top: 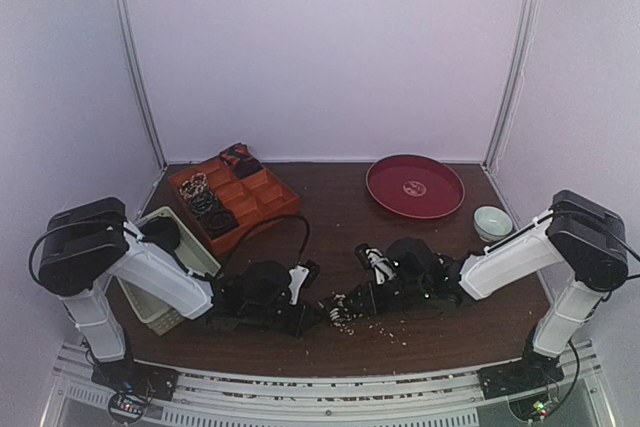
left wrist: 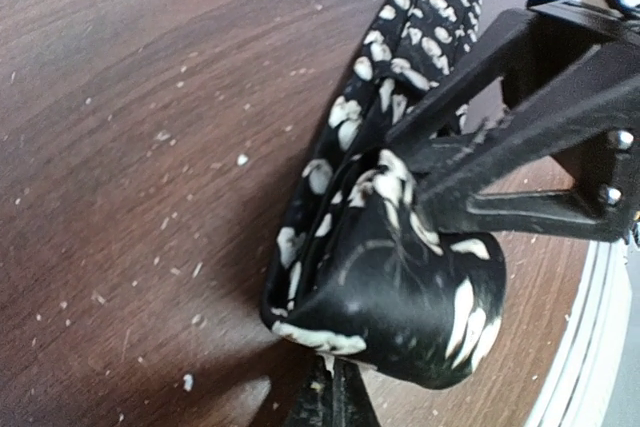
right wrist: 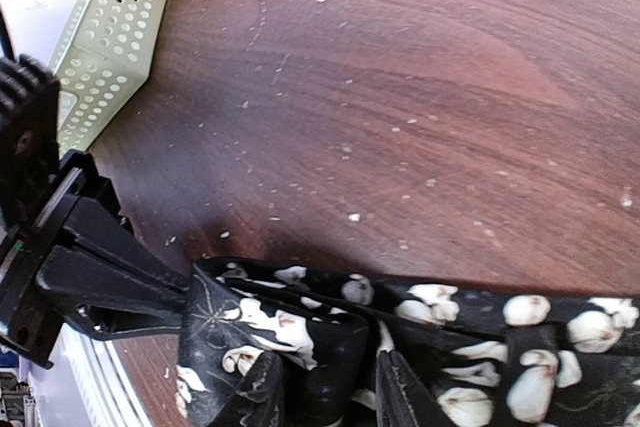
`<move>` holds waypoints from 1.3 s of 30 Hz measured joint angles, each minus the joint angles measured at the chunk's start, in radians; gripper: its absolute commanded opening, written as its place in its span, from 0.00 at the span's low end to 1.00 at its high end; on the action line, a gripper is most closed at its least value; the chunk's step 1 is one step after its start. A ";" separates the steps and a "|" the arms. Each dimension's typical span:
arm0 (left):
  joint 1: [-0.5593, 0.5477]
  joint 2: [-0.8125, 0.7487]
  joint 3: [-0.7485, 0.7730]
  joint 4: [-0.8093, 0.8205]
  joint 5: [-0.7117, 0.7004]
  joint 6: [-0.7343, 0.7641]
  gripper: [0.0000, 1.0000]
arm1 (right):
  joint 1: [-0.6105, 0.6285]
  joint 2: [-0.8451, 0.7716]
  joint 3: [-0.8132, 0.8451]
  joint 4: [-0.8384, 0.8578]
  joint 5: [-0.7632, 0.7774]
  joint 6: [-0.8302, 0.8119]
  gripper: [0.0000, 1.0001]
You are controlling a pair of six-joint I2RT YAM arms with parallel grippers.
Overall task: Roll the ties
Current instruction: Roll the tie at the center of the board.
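A black tie (top: 343,309) with white speckles lies near the table's front edge, between my two grippers. In the left wrist view the tie (left wrist: 400,287) is folded into a thick loop, and my left gripper (left wrist: 335,397) is shut on its lower edge. My right gripper (left wrist: 440,182) reaches in from the right and holds the fold. In the right wrist view my right gripper (right wrist: 330,397) has its fingers on either side of the folded tie (right wrist: 300,332), closed on the fabric. The rest of the strip runs off to the right. Several coiled ties (top: 205,197) sit in the orange tray (top: 262,202).
A white slatted basket (top: 165,257) stands at the left, next to the left arm. A red plate (top: 415,187) and a small pale bowl (top: 492,222) sit at the back right. White crumbs dot the wooden table (top: 330,232).
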 measured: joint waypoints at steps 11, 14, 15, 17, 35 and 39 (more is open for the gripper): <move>0.000 0.011 0.066 0.023 0.024 0.016 0.00 | -0.041 -0.005 -0.041 0.029 -0.004 -0.003 0.32; 0.000 0.026 0.102 0.021 0.032 0.027 0.00 | -0.044 -0.014 -0.051 0.031 0.002 -0.005 0.31; 0.000 0.029 0.108 0.022 0.034 0.031 0.00 | -0.045 -0.017 -0.054 0.031 0.005 -0.006 0.31; 0.000 0.037 0.124 0.018 0.040 0.038 0.00 | -0.045 -0.027 -0.060 0.025 0.012 -0.007 0.31; 0.000 0.089 0.238 -0.068 0.049 0.099 0.04 | -0.072 -0.146 -0.135 -0.038 0.134 0.010 0.31; 0.000 0.105 0.264 -0.084 0.050 0.113 0.04 | -0.093 -0.185 -0.153 -0.053 0.155 0.024 0.32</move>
